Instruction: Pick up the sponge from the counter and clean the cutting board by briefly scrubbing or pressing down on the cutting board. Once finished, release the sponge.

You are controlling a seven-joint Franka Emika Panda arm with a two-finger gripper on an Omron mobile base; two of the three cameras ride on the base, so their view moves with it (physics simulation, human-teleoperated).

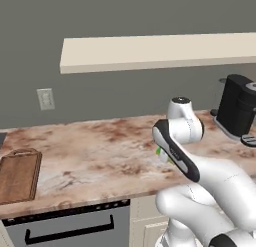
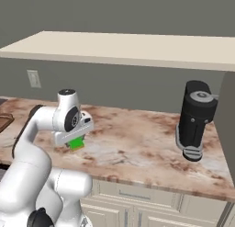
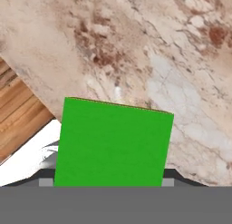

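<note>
My gripper [image 2: 75, 138] is shut on the sponge [image 2: 78, 144], a green block with a yellow underside that hangs just above the counter [image 2: 137, 139]. From the hand, the sponge's green face [image 3: 113, 143] spans the space between the finger tips of the gripper [image 3: 106, 182], with marbled worktop behind it. In the left base view the arm covers most of the sponge [image 1: 159, 152], and a green and yellow sliver shows beside the gripper [image 1: 162, 155]. The dark wooden cutting board [image 1: 19, 176] lies flat at the far left of the counter [image 1: 100, 151], well away from the hand.
A black coffee machine [image 1: 237, 111] [image 2: 195, 120] stands at the right end of the worktop. A cream wall shelf [image 1: 150, 51] hangs above it. An outlet [image 1: 45, 98] is on the wall. A grey appliance front with a black handle [image 1: 70, 228] sits under the counter edge.
</note>
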